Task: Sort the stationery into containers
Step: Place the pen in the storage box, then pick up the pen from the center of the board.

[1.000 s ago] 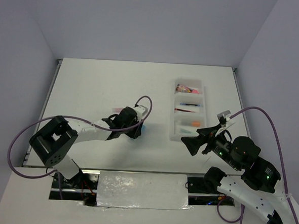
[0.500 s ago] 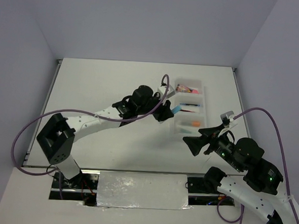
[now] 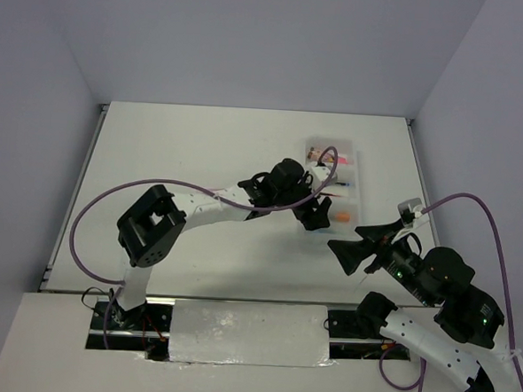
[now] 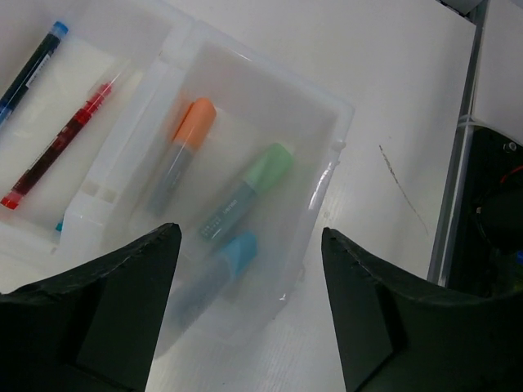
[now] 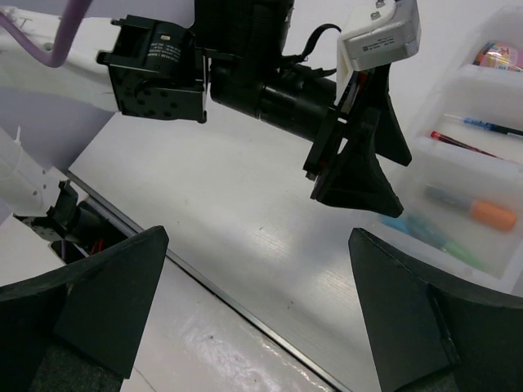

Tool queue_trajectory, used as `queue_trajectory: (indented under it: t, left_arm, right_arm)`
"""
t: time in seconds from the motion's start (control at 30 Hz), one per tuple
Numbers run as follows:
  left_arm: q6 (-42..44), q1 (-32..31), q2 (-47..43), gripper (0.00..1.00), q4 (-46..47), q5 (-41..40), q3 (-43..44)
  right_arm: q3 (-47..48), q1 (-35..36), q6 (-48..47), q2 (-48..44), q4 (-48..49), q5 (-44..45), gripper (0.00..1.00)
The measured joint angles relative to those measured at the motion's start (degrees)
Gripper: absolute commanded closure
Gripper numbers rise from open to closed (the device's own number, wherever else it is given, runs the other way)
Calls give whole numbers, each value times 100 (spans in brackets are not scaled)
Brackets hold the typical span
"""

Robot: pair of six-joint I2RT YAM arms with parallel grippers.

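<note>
Left gripper (image 4: 245,245): mine, poised over the near compartment of the tray (image 4: 323,184); both fingers (image 4: 114,310) spread well apart, nothing between them, nothing held.
Right gripper (image 5: 257,245): mine, fingers at full spread and empty, hanging off the tray's 5 o'clock corner in the top view, apart from it.
Tray position: on the table (image 3: 175,155), toward 2 o'clock from its middle in the top view; three compartments in a row.
Near compartment: three highlighters lying side by side on the floor of it, caps toward 1 o'clock in the left wrist view.
Green highlighter (image 4: 249,192): middle of the three.
Orange highlighter (image 4: 184,143): at 10 o'clock from the green one.
Blue highlighter (image 4: 221,265): at 7 o'clock from the green one, directly under my open left fingers, not touched by them.
Middle compartment: red pen (image 4: 65,143) and blue pen (image 4: 29,69), lying roughly parallel.
Far compartment: pink items (image 3: 326,154); too small to identify further.
</note>
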Motion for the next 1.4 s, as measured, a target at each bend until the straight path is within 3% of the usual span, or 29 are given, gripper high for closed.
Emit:
queue_trajectory:
  t: [0.23, 0.3, 0.37, 0.47, 0.6, 0.77, 0.93, 1.17, 1.4]
  left_arm:
    - [-11, 13, 61, 14, 144, -339, 57]
    - [-11, 44, -96, 8, 247, -621, -155]
    - [-7, 85, -439, 2, 356, -979, -564]
    - [-52, 295, -1143, 1, 240, -1703, -1071]
    - [-522, 1097, -1620, 1, -328, -2889, -848]
    - [-2037, 2120, -1300, 1, -2203, -4489, 37]
    - [-4079, 2297, -791, 1, -4153, -5403, 560]
    - [-6693, 2243, -37, 2, -6074, -5563, 1552]
    - [-7790, 2264, 695, 9, -6588, -5370, 1915]
  right_arm:
    - [0, 0, -2, -20, -28, 28, 0]
    - [0, 0, -2, -52, -44, 44, 0]
    - [0, 2, -4, -83, -46, 66, 0]
    - [0, 0, -7, -103, -50, 92, 0]
    - [-13, 0, -4, -184, -35, 96, 0]
    - [-120, 0, -4, -415, -35, 98, 0]
    - [-120, 0, -2, -358, -37, 98, 0]
    - [-175, 0, 26, -337, -44, 81, 0]
    - [-175, 0, 39, -332, -42, 83, 0]
